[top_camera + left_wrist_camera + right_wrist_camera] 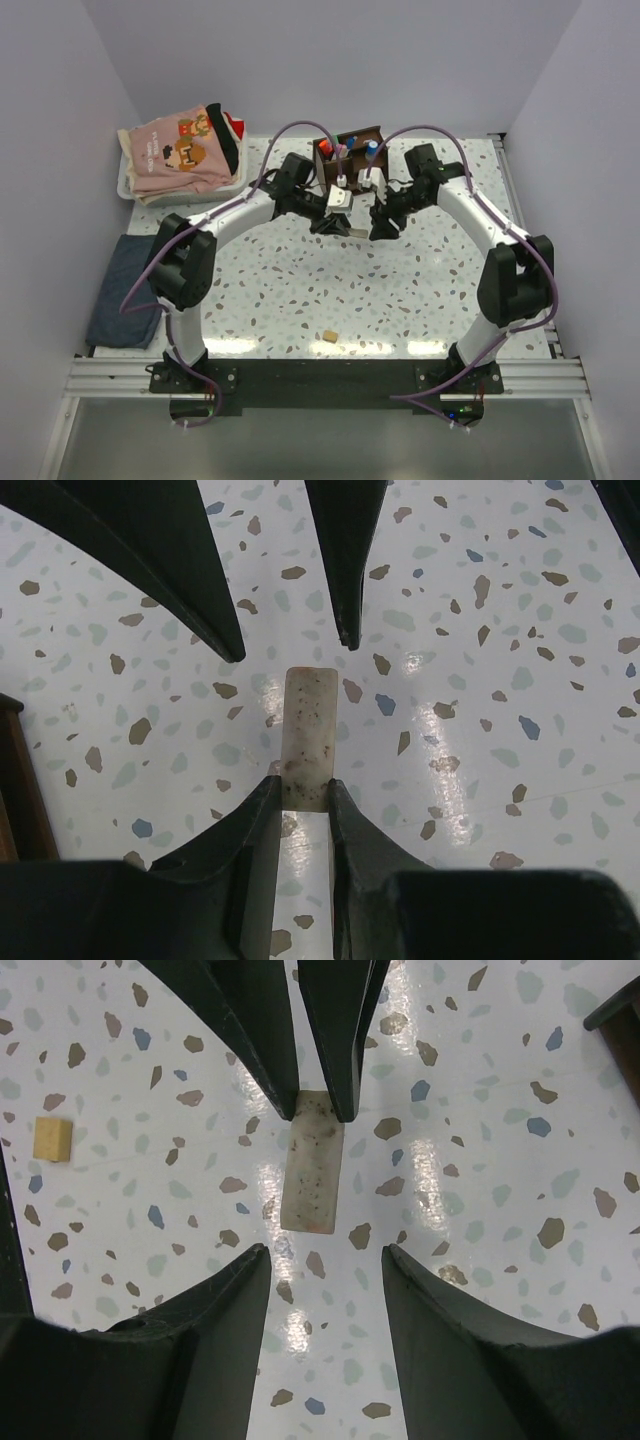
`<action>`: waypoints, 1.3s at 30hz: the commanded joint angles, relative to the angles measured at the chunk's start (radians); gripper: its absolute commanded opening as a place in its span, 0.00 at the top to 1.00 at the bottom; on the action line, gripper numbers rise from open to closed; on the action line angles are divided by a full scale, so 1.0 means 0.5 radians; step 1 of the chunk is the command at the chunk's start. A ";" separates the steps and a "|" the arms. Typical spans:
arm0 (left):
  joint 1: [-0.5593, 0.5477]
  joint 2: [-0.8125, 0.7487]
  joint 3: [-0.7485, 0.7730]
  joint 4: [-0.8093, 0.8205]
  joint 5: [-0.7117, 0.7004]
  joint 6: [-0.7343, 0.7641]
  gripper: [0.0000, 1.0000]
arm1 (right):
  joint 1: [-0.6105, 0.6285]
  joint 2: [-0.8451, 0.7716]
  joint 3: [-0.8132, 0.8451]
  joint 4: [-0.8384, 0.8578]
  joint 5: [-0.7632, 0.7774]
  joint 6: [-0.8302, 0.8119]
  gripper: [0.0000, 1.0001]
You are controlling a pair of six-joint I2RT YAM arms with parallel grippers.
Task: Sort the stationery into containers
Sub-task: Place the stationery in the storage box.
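Observation:
My left gripper (335, 222) is shut on one end of a flat beige speckled slab (308, 730) and holds it a little above the terrazzo table. In the left wrist view its fingertips (270, 790) clamp the slab's near end. My right gripper (382, 228) is open and faces it; in the right wrist view (325, 1250) the slab's free end (312, 1175) lies just short of its spread fingers, not touching. The dark brown wooden organizer (352, 150) stands just behind both grippers with several pens upright in it, orange and blue-capped among them.
A small tan cube (327, 338) lies near the front middle of the table and shows in the right wrist view (52, 1138). A white tray of folded clothes (128, 185) sits at the back left. A dark blue cloth (125, 290) lies at the left edge.

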 commanded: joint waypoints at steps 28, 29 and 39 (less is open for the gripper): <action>0.000 -0.085 0.039 0.126 0.005 -0.132 0.84 | 0.124 0.006 -0.007 0.226 0.205 0.208 0.93; 0.000 -0.094 0.018 0.141 -0.038 -0.156 0.78 | 0.127 -0.003 -0.049 0.257 0.223 0.278 0.96; 0.031 -0.533 -0.602 1.061 -0.979 -0.429 0.52 | 0.121 0.006 -0.246 0.769 0.735 0.871 1.00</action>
